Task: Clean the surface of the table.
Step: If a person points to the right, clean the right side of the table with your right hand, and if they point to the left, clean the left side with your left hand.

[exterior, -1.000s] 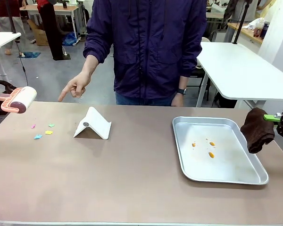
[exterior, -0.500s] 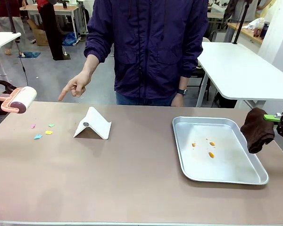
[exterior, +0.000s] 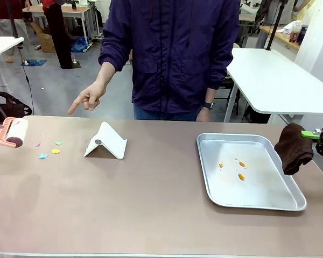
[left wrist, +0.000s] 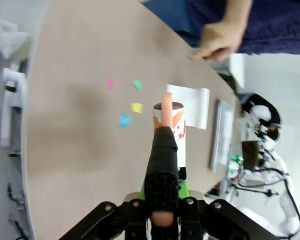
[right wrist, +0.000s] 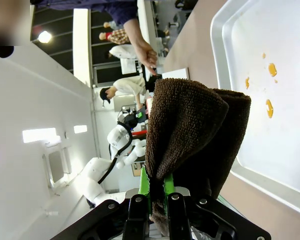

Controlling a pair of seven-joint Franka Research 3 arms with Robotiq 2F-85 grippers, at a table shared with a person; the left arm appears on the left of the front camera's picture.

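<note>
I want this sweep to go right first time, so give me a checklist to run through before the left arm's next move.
1. Left pincer shut on the pink-handled white lint roller: ok.
2. Roller over the small coloured paper scraps: not ok, it is left of them, near the brownish-tan table's edge.
3. Person's pointing hand apart from the scraps: ok, by the far edge.
4. White folded stand apart from the scraps: ok, to their right.
5. Right pincer, holding the brown cloth, out of the path: ok, beyond the metal tray.
</note>
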